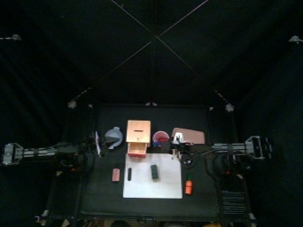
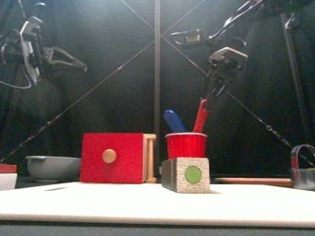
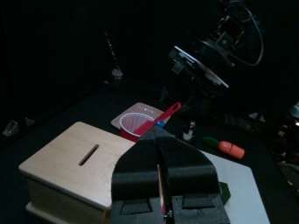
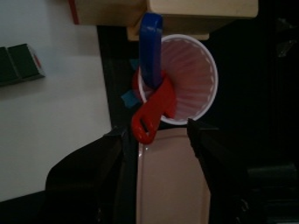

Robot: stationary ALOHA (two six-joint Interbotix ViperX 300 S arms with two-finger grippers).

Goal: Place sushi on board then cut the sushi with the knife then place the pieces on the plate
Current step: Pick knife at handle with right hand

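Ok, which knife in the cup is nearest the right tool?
The red knife, its handle leaning out toward the right tool; the blue knife stands farther back in the cup.

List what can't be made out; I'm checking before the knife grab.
- Lower ends of blue knife and red knife: behind the red cup's wall, front view.
- Sushi roll block count: end-on in front view, too small in top view, cut off in right wrist view.
- Red toy left of white board: too small, top view.
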